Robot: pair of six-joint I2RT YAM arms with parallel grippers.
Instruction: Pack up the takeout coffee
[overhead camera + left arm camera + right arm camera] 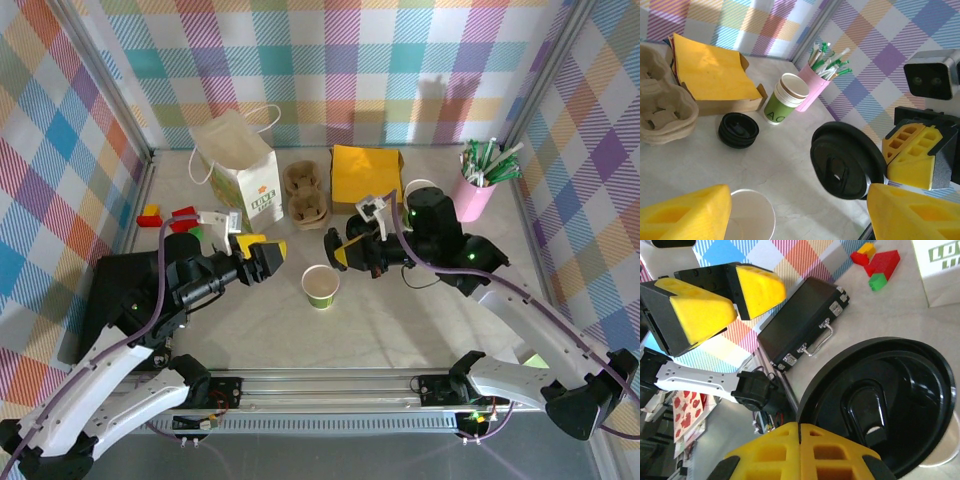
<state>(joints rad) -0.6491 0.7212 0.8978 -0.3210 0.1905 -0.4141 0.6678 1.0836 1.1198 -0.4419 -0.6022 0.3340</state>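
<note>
Standing open, cream-over-green paper cup (321, 287), black lid (847, 161) in right gripper (340, 253)

Pastel plaid walls (330, 60) enclosing workspace on three sides; aluminium corner posts (105, 85) rising at back corners; pale marbled tabletop (250, 325) lying under even light; shadows falling on rear wall; slotted rail (330, 383) running along near edge.

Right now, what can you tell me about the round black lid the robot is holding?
The black lid is round, glossy plastic with a raised rim, a sunken middle and a small sip hole. The right gripper pinches its edge, holding it tilted on its side in the air, near the open paper cup.
</note>
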